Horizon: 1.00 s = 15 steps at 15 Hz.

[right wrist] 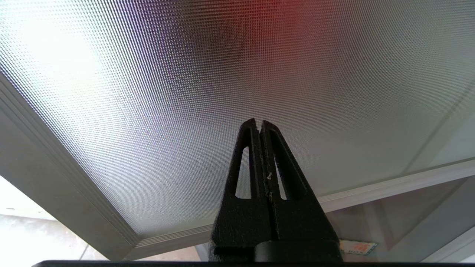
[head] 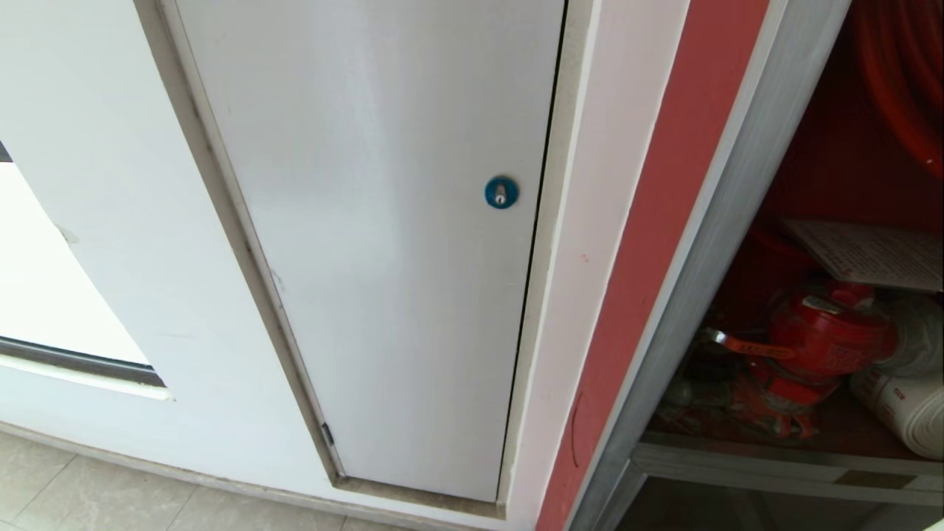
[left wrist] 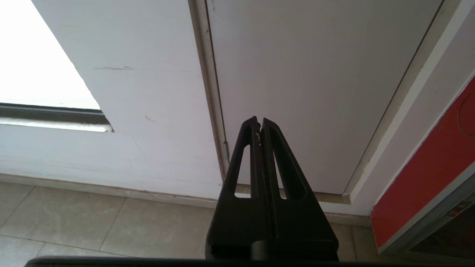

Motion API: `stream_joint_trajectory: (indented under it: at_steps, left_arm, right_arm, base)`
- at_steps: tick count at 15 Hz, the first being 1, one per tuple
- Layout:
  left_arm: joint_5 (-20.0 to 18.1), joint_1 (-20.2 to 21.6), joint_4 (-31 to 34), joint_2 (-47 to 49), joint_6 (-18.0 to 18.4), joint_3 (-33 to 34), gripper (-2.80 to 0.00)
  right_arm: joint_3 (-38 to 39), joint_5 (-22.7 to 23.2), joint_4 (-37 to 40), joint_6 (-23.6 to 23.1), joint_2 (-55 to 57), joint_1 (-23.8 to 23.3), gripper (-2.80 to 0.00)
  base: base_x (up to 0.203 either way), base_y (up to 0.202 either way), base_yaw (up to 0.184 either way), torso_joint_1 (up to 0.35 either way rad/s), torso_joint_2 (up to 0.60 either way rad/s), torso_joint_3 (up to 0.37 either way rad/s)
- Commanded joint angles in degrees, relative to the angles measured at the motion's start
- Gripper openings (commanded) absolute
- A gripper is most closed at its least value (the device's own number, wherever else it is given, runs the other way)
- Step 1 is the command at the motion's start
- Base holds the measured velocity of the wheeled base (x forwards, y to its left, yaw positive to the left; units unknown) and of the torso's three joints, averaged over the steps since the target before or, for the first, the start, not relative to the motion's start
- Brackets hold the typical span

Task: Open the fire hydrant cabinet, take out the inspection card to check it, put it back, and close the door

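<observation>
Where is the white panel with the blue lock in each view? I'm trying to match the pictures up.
Head view: the white panel fills the middle, with the lock near its right edge.
Left wrist view: the panel lies behind the left gripper; the lock is not in it.
Right wrist view: not in it.
Shared landmark: the red strip right of the panel.

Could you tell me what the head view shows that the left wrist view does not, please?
Only the head view shows the open fire hydrant cabinet interior, with the inspection card above the red valve, and the round blue lock. Only the left wrist view shows the left gripper, fingers shut. Both share the white panel and floor tiles.
</observation>
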Motion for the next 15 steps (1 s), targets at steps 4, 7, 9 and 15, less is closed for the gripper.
stream_joint_trajectory:
  at_steps: [4, 7, 9, 15]
  left_arm:
    - [0.0, 0.0, 0.0, 0.1, -0.1, 0.0, -2.8]
    - [0.0, 0.0, 0.0, 0.1, -0.1, 0.1, -2.8]
    - [0.0, 0.0, 0.0, 0.1, -0.1, 0.1, -2.8]
    - [0.0, 0.0, 0.0, 0.1, -0.1, 0.0, -2.8]
  right_arm:
    - [0.0, 0.0, 0.0, 0.1, 0.0, 0.0, -2.8]
    - [0.0, 0.0, 0.0, 0.1, 0.0, 0.0, -2.8]
    - [0.0, -0.1, 0.0, 0.1, 0.0, 0.0, -2.8]
    - [0.0, 0.0, 0.0, 0.0, 0.0, 0.0, -2.8]
  base:
    - [0.0, 0.0, 0.0, 0.0, 0.0, 0.0]
    - [0.0, 0.0, 0.0, 0.0, 0.0, 0.0]
    - [0.0, 0.0, 0.0, 0.0, 0.0, 0.0]
    - [0.0, 0.0, 0.0, 0.0, 0.0, 0.0]
